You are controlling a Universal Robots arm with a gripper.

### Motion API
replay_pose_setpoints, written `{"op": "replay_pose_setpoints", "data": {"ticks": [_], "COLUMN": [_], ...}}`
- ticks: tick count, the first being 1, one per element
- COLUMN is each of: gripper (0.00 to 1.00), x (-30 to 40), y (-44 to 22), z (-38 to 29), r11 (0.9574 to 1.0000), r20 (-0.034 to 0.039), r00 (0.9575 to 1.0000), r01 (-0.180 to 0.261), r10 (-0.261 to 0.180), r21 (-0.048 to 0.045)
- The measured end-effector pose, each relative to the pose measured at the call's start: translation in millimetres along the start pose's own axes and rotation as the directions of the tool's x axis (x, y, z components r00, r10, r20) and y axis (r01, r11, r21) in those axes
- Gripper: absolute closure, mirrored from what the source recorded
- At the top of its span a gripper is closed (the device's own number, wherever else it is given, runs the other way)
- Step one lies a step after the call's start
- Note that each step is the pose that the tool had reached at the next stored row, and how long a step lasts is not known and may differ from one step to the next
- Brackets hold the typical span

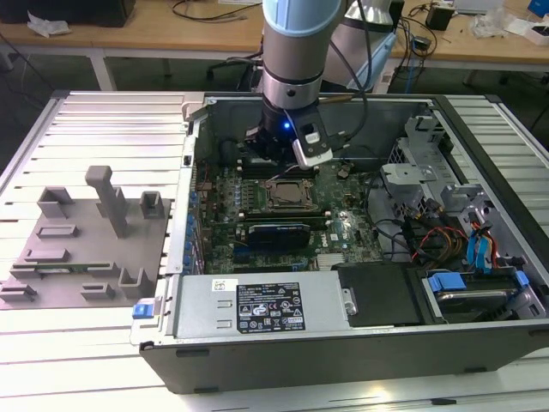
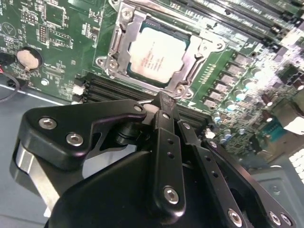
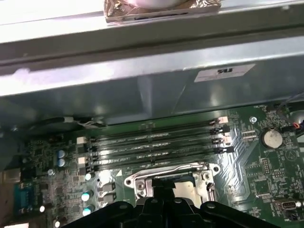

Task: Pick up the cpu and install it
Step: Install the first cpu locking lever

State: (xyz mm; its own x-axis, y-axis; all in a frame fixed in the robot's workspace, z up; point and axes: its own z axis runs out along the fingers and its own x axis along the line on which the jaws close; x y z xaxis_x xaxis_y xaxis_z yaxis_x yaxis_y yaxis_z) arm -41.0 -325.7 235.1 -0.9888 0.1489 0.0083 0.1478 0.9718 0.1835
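We see the arm [image 1: 296, 51] reaching straight down into an open computer case [image 1: 360, 352], which lies on its side on a slatted metal table [image 1: 94, 352]. Its pincer [image 2: 165, 100] hangs low over the green motherboard [image 1: 339, 227], on the side of the socket away from the labelled power supply [image 1: 266, 306]. The cpu [image 2: 154, 53] is not in the pincer. It lies flat inside the metal socket frame [image 2: 115, 47] with its silvery-white top facing up and the frame's bars running along its edges. In the second wrist view the tip of the pincer is just beside one edge of that frame and apart from the chip. The pincer is pressed together, and its black links overlap in both wrist views. In the first wrist view a row of dark memory slots [image 3: 152, 145] runs between the socket and the grey case wall, and a round coin cell [image 3: 271, 137] sits off to one side of the board. A cluster of small capacitors [image 2: 237, 92] stands near the socket in the second wrist view. On the exterior view's left, a grey moulded fixture [image 1: 86, 249] with upright posts rests on the table beside the case. On the exterior view's right, blue-tabbed drive brackets [image 1: 479, 249] and bundled cables [image 1: 420, 236] take up that end of the case.
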Motion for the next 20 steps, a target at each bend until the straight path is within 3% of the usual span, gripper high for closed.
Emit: {"op": "replay_pose_setpoints", "data": {"ticks": [4,14,17,20], "gripper": [0.89,0.89,0.89,0.89], "x": [-1.1,-2.6,-3.5,-6.3], "y": [5.2,8.2,9.2,10.6], "z": [2.7,17.5,20.6,23.6], "r11": [1.0000,0.9999,0.9999,0.9996], "r20": [0.0014,0.0027,0.0040,0.0064], "r00": [1.0000,0.9999,0.9999,0.9999], "r01": [-0.007,-0.011,-0.011,-0.011], "r10": [0.007,0.011,0.011,0.011], "r21": [-0.0003,0.0027,0.0111,0.0251]}}
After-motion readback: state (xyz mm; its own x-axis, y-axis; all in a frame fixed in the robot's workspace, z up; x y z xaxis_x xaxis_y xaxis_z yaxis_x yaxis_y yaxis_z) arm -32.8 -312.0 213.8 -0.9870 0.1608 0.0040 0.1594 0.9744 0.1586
